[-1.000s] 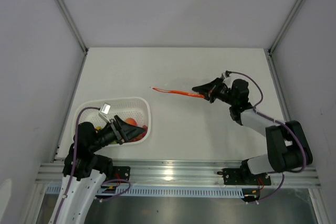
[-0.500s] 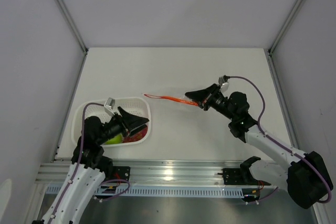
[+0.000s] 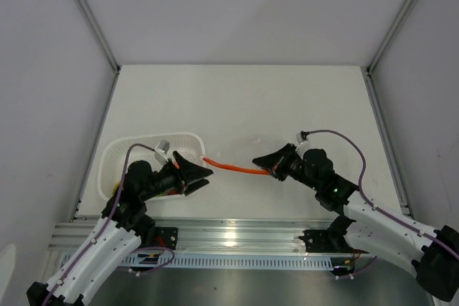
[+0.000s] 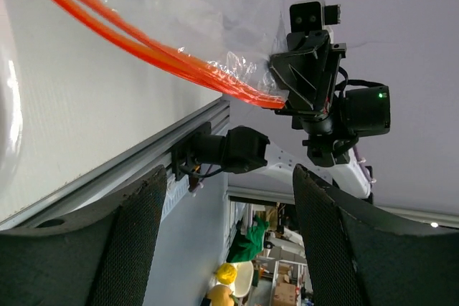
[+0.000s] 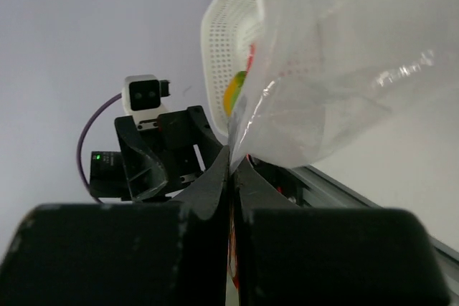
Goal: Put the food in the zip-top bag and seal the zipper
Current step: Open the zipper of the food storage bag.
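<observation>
The clear zip-top bag hangs between the arms, its orange-red zipper stretched about level. My right gripper is shut on the zipper's right end. In the right wrist view the fingers pinch the bag's edge. My left gripper is open and empty, just at the zipper's left end. In the left wrist view the zipper runs above my spread gripper to the right gripper. The food lies in the white basket, mostly hidden by my left arm; a yellow-green piece shows.
The white perforated basket stands at the near left, also seen in the right wrist view. The metal rail runs along the table's near edge. Grey walls enclose the table on three sides.
My right gripper has carried the bag nearer and to the left. My left gripper has barely moved and is now at the zipper's left end.
</observation>
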